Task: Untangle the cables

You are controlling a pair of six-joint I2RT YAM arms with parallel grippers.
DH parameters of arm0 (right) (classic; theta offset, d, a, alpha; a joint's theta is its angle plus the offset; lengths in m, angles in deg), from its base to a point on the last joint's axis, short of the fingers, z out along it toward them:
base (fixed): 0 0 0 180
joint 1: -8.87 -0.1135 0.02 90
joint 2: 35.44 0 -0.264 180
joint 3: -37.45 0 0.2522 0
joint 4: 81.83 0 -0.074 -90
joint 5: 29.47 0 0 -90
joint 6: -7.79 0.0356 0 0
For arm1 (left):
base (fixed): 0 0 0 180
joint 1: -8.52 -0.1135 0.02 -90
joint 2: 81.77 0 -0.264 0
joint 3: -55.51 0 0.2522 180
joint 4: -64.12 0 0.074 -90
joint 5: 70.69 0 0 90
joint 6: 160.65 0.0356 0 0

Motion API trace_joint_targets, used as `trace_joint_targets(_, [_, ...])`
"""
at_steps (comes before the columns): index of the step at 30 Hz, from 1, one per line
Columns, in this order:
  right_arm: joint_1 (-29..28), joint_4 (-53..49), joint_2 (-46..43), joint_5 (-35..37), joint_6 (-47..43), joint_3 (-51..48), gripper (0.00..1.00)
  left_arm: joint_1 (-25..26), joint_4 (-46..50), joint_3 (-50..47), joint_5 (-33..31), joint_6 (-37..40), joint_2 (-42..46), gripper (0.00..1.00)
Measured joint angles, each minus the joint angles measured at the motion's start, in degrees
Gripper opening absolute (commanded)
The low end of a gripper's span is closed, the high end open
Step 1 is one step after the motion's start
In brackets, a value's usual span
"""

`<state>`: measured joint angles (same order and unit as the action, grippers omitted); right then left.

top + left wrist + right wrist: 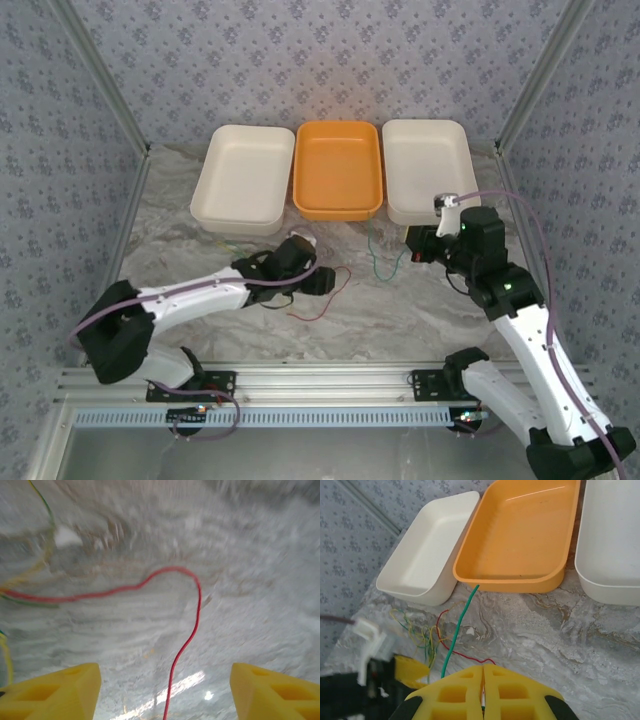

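Pinching the green cable (461,627) in the right gripper (483,672), pressed together, seemingly to draw it away from the tangle (422,635). Holding the left gripper (162,687) spread low over the red cable (198,605) on the worktop (260,580), likely to grab it.

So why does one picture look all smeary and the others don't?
Left wrist view: smeared, the grey marble table streaked, though the thin red cable reads clearly, and there is a white glare patch low down. Right wrist view: sharp on the orange plastic tray. Top external view: evenly lit, no harsh glare.
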<state>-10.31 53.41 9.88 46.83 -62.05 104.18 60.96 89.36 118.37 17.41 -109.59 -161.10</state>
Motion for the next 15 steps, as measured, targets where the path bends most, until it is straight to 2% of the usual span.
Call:
trace_joint_targets(7, [-9.0,2.0,0.7,7.6,-4.9,-1.6,0.0,-5.9,3.0,11.1,3.3,-2.5,5.6,0.78])
trace_joint_targets(15, [-18.0,4.0,3.6,15.7,-7.9,-1.6,0.0,-6.7,6.7,18.5,8.9,-8.4,-1.3,0.76])
